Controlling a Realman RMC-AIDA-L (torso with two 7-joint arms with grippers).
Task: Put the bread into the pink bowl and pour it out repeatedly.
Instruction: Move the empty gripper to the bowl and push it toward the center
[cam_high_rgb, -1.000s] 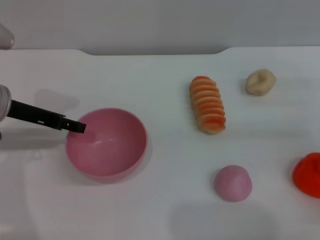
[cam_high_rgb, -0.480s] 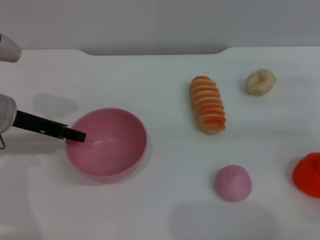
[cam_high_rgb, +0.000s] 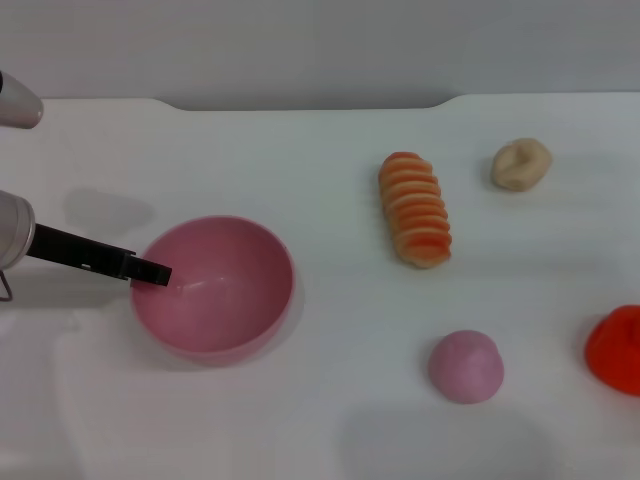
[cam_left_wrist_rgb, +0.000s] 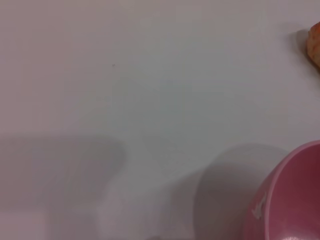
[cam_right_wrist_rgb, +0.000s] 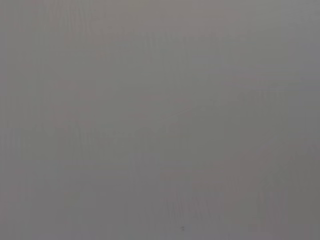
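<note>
— Where's the bread (cam_high_rgb: 415, 209) lying, then?

— Out on the white table (cam_high_rgb: 330, 390), right of middle, not in anything; its long axis runs roughly twelve to six, leaning a touch toward five; the pink bowl (cam_high_rgb: 213, 286) sits well apart from it at about eight o'clock, upright and with nothing in it.

— And the claw?

— The left gripper (cam_high_rgb: 150, 270) is at the bowl's nine o'clock rim, its dark tip reaching just over the edge; whether it's open or pinching the rim I cannot tell; from it the bread lies off at about two o'clock, across the whole bowl; the right arm doesn't show at all.

— How many of each?

— One bread, one bowl; beyond those, one beige knotted lump (cam_high_rgb: 521, 164) at the bread's two o'clock, one small pink dome (cam_high_rgb: 466, 366) at its five, one red-orange thing (cam_high_rgb: 615, 348) cut off at the right edge.
</note>
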